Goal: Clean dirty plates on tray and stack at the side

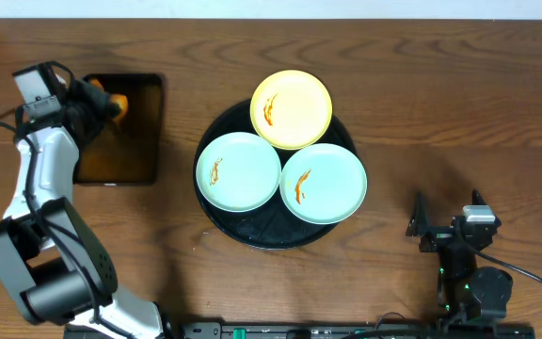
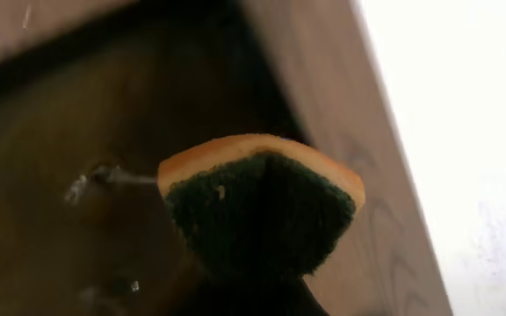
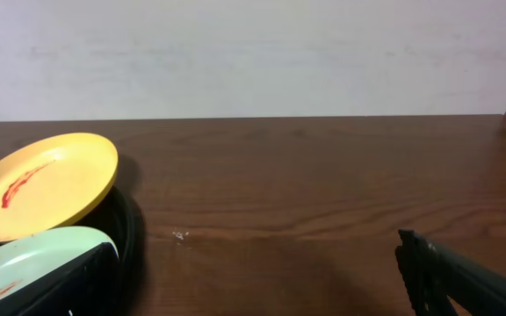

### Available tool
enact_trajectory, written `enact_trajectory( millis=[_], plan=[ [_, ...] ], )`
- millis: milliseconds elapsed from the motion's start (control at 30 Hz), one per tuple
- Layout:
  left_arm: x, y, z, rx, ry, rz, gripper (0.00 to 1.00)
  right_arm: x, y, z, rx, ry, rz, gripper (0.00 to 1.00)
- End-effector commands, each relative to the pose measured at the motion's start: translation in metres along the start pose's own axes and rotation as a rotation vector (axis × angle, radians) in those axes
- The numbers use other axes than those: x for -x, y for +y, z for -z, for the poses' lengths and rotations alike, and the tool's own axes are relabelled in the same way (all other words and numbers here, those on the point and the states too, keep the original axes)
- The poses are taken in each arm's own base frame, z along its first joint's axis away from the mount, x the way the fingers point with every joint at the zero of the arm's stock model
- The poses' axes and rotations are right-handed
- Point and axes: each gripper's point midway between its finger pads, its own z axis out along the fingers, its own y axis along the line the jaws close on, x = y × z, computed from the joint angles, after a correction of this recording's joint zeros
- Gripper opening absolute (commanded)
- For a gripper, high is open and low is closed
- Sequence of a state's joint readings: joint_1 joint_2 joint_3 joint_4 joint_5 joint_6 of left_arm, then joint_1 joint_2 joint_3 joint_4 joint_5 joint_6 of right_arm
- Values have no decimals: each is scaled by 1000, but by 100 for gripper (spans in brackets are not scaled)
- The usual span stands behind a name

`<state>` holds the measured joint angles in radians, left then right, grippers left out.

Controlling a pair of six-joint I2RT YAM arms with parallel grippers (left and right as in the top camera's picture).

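Note:
Three plates lie on the round black tray [image 1: 252,235]: a yellow plate [image 1: 291,108] at the far side, a mint plate [image 1: 238,171] on the left and a mint plate [image 1: 324,182] on the right. Each has an orange-brown sauce streak. My left gripper [image 1: 100,100] is shut on an orange and green sponge [image 1: 117,103] over the rectangular tray [image 1: 130,151]. In the left wrist view the sponge [image 2: 262,211] fills the middle above my dark jaws [image 2: 253,294]. My right gripper [image 1: 448,218] is open and empty, above the table right of the round tray.
The rectangular black tray holds brownish liquid [image 2: 77,175]. In the right wrist view the yellow plate [image 3: 46,183], a mint plate [image 3: 20,263] and the round tray's rim [image 3: 128,233] lie left of my open jaws [image 3: 257,263]. Bare wood stretches right of the tray.

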<state>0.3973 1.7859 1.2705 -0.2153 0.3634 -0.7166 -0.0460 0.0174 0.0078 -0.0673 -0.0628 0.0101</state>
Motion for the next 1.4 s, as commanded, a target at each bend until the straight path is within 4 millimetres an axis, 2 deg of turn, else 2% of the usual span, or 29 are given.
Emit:
enact_trajectory(
  millis=[0,133,233,333,400,500,567,633,667,733,800,933,1000,1067,1100,1167,1267,1300,1367],
  plan=[
    [43,-70,61,-179,-185,-158,7,-1,1,0,4,2,12,99],
    [65,-116,119,-297,-363,-311,7,-1,1,0,4,2,12,99],
    [68,-121,129,-256,-429,-425,7,-1,1,0,4,2,12,99],
    [58,-103,107,-160,-387,-509,7,-1,1,0,4,2,12,99],
    [42,-84,75,-97,-310,-580,7,-1,1,0,4,2,12,99],
    [17,-42,19,2,-166,-676,8,-1,1,0,4,2,12,99],
    [4,-17,-7,56,-84,-774,7,-1,1,0,4,2,12,99],
    [0,-4,-15,81,-44,-867,7,-1,1,0,4,2,12,99],
    [2,-7,-13,79,-51,-876,7,-1,1,0,4,2,12,99],
    [11,-26,3,42,-105,-889,7,-1,1,0,4,2,12,99],
    [25,-58,31,-22,-201,-915,8,-1,1,0,4,2,12,99],
    [49,-126,115,-152,-461,-976,7,-1,1,0,4,2,12,99],
    [54,-145,147,-190,-552,-993,7,-1,1,0,4,2,12,99],
    [55,-149,158,-197,-572,-996,8,-1,1,0,4,2,12,99],
    [54,-145,156,-184,-563,-991,7,-1,1,0,4,2,12,99],
    [49,-130,136,-150,-497,-978,7,-1,1,0,4,2,12,99],
    [32,-86,74,-79,-328,-945,7,-1,1,0,4,2,12,99],
    [24,-65,46,-44,-255,-929,7,-1,1,0,4,2,12,99],
    [8,-23,4,38,-122,-895,7,-1,1,0,4,2,12,99]
  ],
)
